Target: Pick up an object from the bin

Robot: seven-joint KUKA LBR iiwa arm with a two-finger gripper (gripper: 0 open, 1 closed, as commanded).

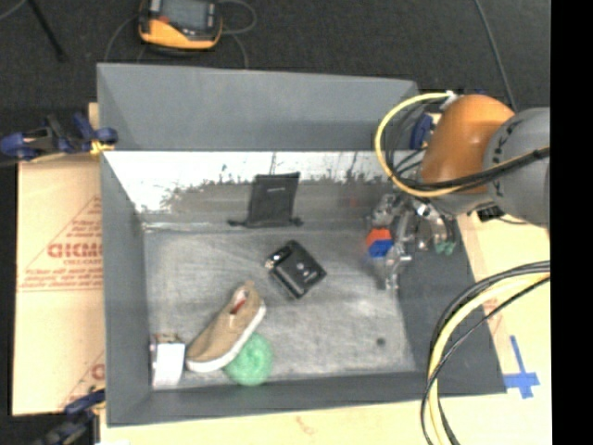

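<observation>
one shoe (227,330), one green ball (250,362)

The arm (526,160) reaches in from the right, with its orange cover (463,139) on top and the gripper (397,250) pointing down.

shoe (227,327) tan (sole paler) | ball (250,362) green | box (296,269) black | bin (241,109) grey

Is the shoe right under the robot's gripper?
No, the tan shoe lies toward the left end of the bin, while the gripper hangs at its right side.
</observation>
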